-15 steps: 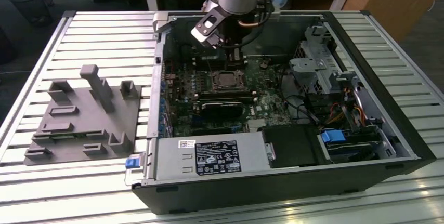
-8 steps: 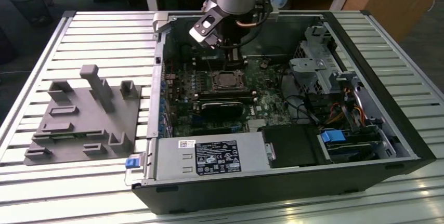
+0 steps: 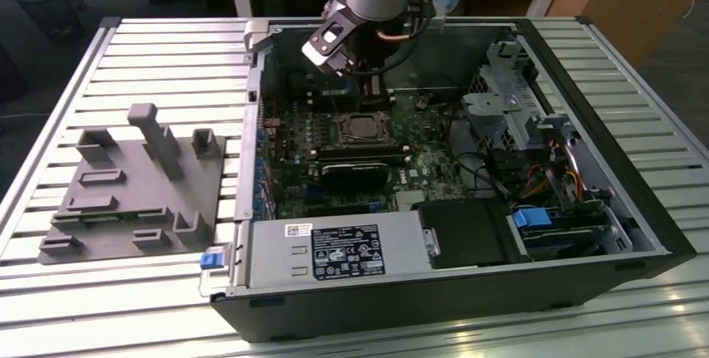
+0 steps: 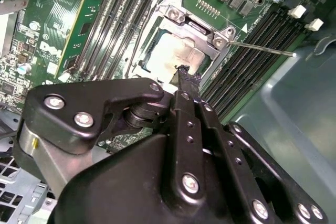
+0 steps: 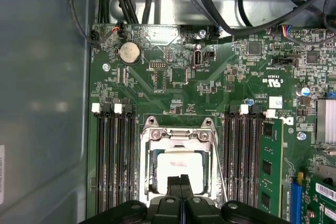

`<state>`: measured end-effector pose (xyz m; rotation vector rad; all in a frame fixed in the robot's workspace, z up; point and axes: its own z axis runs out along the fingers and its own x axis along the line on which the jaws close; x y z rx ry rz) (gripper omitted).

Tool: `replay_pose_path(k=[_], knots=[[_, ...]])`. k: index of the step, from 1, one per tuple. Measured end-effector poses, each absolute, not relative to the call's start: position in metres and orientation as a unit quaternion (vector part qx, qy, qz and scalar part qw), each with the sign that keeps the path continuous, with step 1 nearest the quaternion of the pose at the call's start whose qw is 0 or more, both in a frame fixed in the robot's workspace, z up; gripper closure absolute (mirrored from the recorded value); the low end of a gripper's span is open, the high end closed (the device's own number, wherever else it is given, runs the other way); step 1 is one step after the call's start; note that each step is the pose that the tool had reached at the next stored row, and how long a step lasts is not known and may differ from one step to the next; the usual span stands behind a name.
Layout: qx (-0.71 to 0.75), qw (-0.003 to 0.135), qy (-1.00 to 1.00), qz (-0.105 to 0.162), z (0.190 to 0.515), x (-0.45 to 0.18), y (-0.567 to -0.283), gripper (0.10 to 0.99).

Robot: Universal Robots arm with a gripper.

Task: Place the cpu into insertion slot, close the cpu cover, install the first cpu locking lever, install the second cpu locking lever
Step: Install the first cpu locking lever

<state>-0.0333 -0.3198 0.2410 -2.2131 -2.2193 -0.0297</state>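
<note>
i work over a slatted metal table (image 3: 166,51). an open black computer case (image 3: 443,304) lies on its side on the slats, toward the exterior view's right. a grey fixture (image 3: 139,196) with upright posts rests flat just beside it, on the exterior view's left.

Exterior view: high, oblique, whole computer case (image 3: 443,308). Both wrist views: close above cpu cover (image 5: 178,136) (image 4: 195,23); second tilted.
</note>
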Motion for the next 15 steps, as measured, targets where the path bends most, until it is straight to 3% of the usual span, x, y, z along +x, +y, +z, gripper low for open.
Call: replay_pose_path(k=[15], knots=[[-0.706, 0.004, -0.708, -0.009, 0.279, -0.033, -0.320, 0.980]])
